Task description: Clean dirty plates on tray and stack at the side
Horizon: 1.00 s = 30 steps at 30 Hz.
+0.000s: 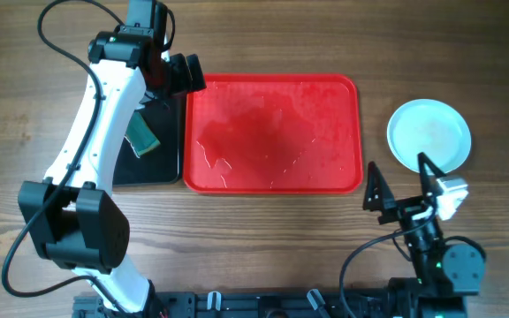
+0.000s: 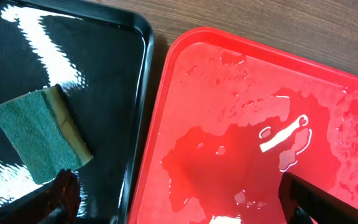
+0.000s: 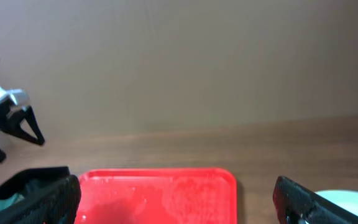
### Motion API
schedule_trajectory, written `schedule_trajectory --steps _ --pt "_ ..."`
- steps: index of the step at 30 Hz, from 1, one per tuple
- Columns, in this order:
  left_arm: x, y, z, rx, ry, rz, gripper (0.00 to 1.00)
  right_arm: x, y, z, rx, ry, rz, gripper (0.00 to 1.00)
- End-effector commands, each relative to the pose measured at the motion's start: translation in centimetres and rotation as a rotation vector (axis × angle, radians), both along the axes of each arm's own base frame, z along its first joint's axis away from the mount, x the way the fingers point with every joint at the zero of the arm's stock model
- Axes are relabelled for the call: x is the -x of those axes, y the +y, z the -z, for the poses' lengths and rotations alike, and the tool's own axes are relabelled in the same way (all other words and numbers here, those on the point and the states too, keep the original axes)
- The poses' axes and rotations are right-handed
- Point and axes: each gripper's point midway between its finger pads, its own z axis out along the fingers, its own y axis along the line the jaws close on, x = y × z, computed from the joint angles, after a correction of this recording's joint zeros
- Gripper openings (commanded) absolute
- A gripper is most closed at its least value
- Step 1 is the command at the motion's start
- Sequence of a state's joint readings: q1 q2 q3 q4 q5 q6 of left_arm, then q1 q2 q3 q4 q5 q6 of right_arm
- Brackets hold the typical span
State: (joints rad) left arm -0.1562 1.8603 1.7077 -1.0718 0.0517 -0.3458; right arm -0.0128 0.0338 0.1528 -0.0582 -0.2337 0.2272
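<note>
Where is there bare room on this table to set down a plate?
The red tray holds only water, so its floor is free. Bare wood lies between its right rim and the pale plate, and along its near edge up to the right gripper. The black tray is crowded: the sponge lies in it, under the left arm.

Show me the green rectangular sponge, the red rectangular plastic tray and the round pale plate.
green rectangular sponge (image 2: 30, 137): left wrist view, its green scouring face.
red rectangular plastic tray (image 1: 272, 132): overhead view, wet bare floor.
round pale plate (image 1: 429, 134): overhead view, centre of its face.
</note>
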Motion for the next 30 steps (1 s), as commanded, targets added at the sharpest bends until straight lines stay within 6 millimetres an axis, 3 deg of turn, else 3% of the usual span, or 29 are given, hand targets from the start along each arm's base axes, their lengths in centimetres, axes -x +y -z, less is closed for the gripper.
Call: schedule_trajectory --steps 1,12,14,19,30 --pt "-0.2 -0.5 -0.5 0.015 -0.012 0.004 1.0 -0.6 -0.8 1.9 -0.015 0.002 0.059 1.0" --pt "-0.2 -0.5 -0.5 0.015 -0.012 0.004 1.0 -1.3 -3.9 3.9 -0.028 0.011 0.245 1.0" --pt "-0.2 -0.5 -0.5 0.015 -0.012 0.004 1.0 -1.3 -3.7 4.8 -0.005 0.049 0.238 1.0" --pt "-0.2 -0.5 -0.5 0.015 -0.012 0.004 1.0 -1.3 -3.0 4.8 0.144 0.032 0.202 1.0" --pt "-0.2 -0.5 -0.5 0.015 -0.012 0.004 1.0 -1.3 -3.0 4.9 0.139 0.033 0.202 1.0"
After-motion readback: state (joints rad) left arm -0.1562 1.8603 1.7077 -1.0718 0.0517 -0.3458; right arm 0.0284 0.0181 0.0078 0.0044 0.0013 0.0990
